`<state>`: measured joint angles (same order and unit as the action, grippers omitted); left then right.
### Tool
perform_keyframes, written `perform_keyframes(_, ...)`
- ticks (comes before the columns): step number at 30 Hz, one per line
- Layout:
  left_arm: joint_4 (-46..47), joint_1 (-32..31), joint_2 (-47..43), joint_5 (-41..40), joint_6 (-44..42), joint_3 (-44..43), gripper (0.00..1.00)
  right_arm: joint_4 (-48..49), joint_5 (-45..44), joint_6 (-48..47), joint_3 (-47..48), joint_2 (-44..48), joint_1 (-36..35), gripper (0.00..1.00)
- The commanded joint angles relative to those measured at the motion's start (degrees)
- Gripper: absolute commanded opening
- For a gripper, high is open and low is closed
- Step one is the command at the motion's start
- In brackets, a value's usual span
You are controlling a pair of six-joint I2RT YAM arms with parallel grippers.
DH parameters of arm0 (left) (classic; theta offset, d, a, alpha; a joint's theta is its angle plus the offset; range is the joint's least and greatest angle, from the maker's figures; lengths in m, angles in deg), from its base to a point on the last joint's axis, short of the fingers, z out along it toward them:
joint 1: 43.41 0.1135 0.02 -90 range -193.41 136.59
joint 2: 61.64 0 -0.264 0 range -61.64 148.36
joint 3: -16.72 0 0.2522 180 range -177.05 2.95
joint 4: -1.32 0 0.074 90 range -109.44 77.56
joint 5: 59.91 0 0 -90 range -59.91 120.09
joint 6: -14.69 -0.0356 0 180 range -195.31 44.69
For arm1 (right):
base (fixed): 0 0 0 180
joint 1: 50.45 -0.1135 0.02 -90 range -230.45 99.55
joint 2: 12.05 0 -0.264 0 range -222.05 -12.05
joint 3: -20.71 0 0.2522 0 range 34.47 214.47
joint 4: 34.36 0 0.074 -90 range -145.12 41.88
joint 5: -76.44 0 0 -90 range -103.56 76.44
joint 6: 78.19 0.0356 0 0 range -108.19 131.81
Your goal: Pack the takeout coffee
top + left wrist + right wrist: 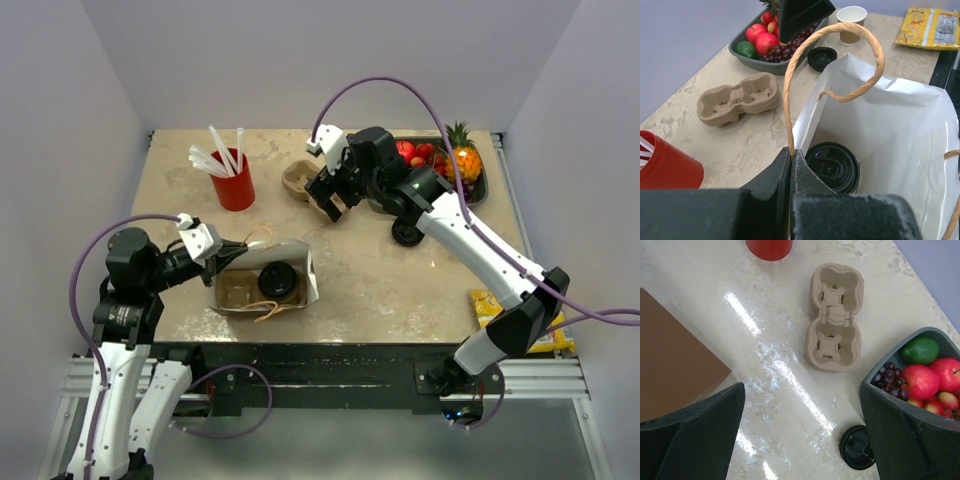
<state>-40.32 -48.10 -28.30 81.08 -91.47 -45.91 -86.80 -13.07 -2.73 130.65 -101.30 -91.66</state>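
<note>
1. While the coffee [832,166] stands upright inside the bag [900,125] at the bench's [400,290] near left, the left pincer [791,156] sits just left of it, pinching the bag's handle [860,40].
2. The right pincer [337,203] hangs spread over the bench beside the carrier [834,317], well apart from the coffee, on its far right.

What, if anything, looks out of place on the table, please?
Only the loose black lid stands out: it lies on the table beside the fruit tray, apart from the lidless cup. Nothing looks spilled.
</note>
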Motion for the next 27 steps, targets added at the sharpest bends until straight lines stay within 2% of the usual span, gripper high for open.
perform_keyframes(1, -1.0, -0.4, -0.2, 1.8, -5.0, -0.7, 0.0, 4.0, 1.4, 1.9, 0.6, -0.4, 0.3, 0.99)
perform_keyframes(3, -0.3, -0.4, 0.1, 1.6, -4.1, -0.4, 0.0, 4.3, 1.4, 1.8, 0.4, -0.6, 0.3, 0.99)
perform_keyframes(8, 4.5, -0.4, 4.3, -3.1, 7.5, 1.3, 0.0, 4.3, 2.0, 1.5, 1.1, -1.3, 0.7, 0.99)
perform_keyframes(14, 9.2, -0.4, 8.0, -4.8, 14.5, 3.8, 0.01, 1.4, 8.9, 1.4, 7.9, -6.4, 2.5, 0.95)
perform_keyframes(15, 8.9, -0.4, 8.7, -4.7, 14.6, 3.6, 0.04, 0.6, 9.9, 1.5, 9.1, -7.2, 3.0, 0.93)
perform_keyframes(18, 8.4, -0.4, 11.1, -5.5, 15.3, 1.8, 0.24, -1.4, 12.9, 1.9, 14.0, -11.2, 4.1, 0.92)
perform_keyframes(19, 8.6, -0.4, 11.4, -5.7, 15.5, 0.4, 0.34, -1.6, 14.0, 2.0, 14.8, -12.1, 4.5, 0.92)
perform_keyframes(22, 9.2, -0.4, 12.0, -5.8, 15.8, -4.4, 0.48, -1.5, 16.2, 1.9, 17.5, -13.7, 5.3, 0.92)
perform_keyframes(27, -0.1, -0.4, 15.3, -3.4, 11.2, -15.5, 0.55, -0.5, 21.4, 2.7, 21.7, -15.1, 6.2, 0.95)
